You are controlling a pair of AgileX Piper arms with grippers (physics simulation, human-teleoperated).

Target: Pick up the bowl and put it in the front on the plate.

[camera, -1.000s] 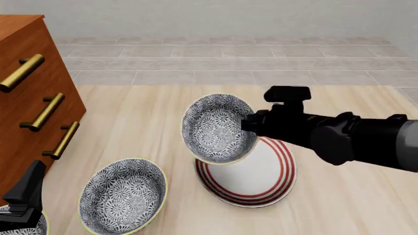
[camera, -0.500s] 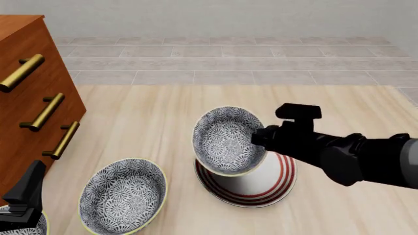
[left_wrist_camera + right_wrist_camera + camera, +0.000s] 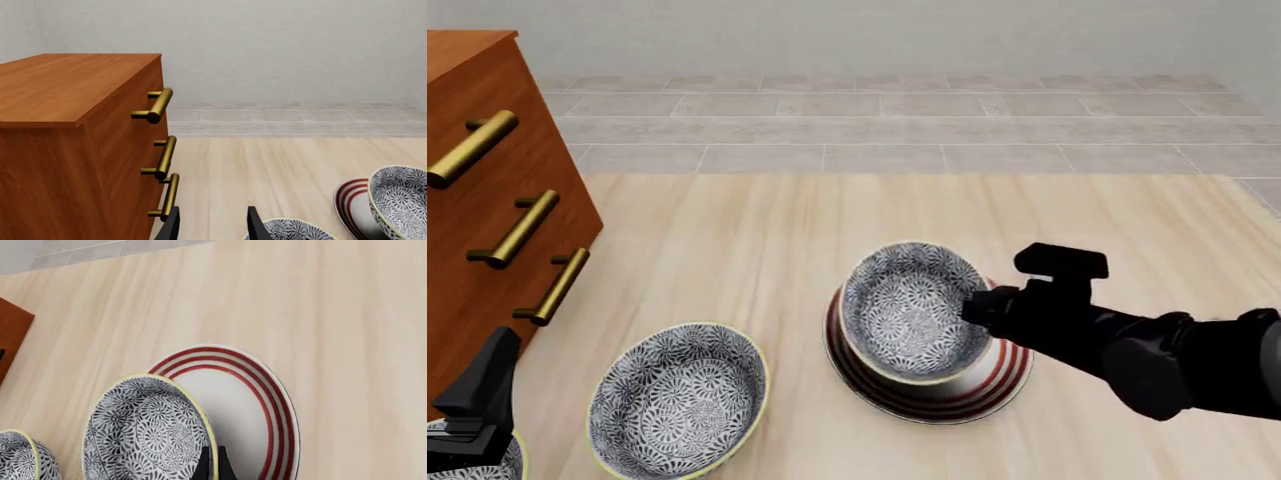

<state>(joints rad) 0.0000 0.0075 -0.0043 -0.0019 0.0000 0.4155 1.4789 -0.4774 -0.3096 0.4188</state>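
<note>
Left gripper (image 3: pixel 474 425): lowest left corner of the front view, low over the table (image 3: pixel 747 240); its two dark fingers (image 3: pixel 255 224) stand apart with nothing between them.

Second bowl (image 3: pixel 678 398): same floral pattern, yellow rim, resting on the table just right of the left gripper, well apart from the plate.

Plate (image 3: pixel 988 385): white, three red rings, flat on the table right of centre.

Bowl (image 3: pixel 914 310): blue-grey floral, pale yellow rim, sitting over the plate and tilted, mouth turned toward the left. Whether its base touches the plate cannot be told.

Right gripper (image 3: pixel 977 305): reaches in from the right, fingers (image 3: pixel 212 463) pinched narrow on the bowl's right rim, one inside and one outside.

Dresser (image 3: pixel 487 200): brown wood with brass bar handles (image 3: pixel 521 228), at the far left.

Tiled floor (image 3: pixel 894 120): beyond the table's far edge.
</note>
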